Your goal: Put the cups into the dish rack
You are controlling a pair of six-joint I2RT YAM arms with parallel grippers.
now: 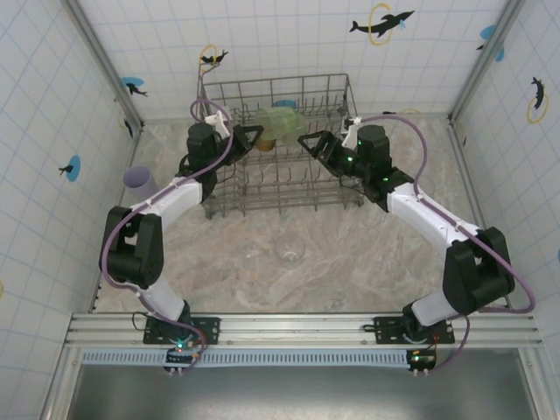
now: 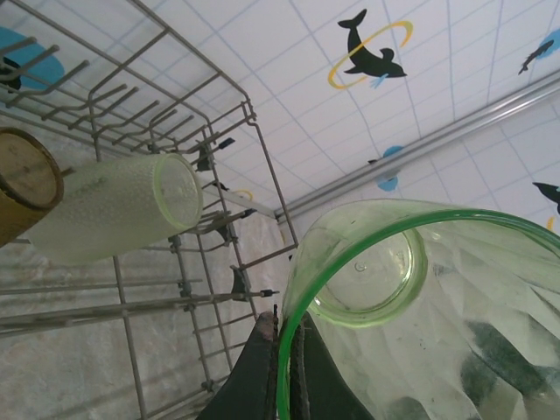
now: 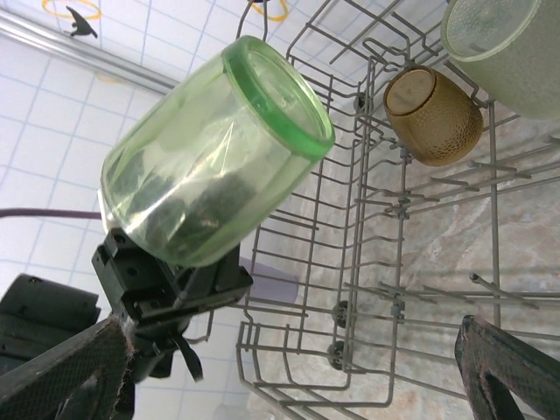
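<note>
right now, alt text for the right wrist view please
The left gripper holds a pale green cup, tilted, in front of the grey wire dish rack. Inside the rack sit an amber cup and a frosted pale cup. The right gripper, open, frames the bottom corners.

We see the dish rack (image 1: 280, 199) at the table's far middle, with both arms reaching over it. Our left gripper (image 1: 259, 136) meets a pale green cup (image 1: 280, 120), and our right gripper (image 1: 313, 144) hovers opposite. Outside the rack, a lilac cup (image 1: 140, 181) stands left and a clear cup (image 1: 290, 251) sits in front.
</note>
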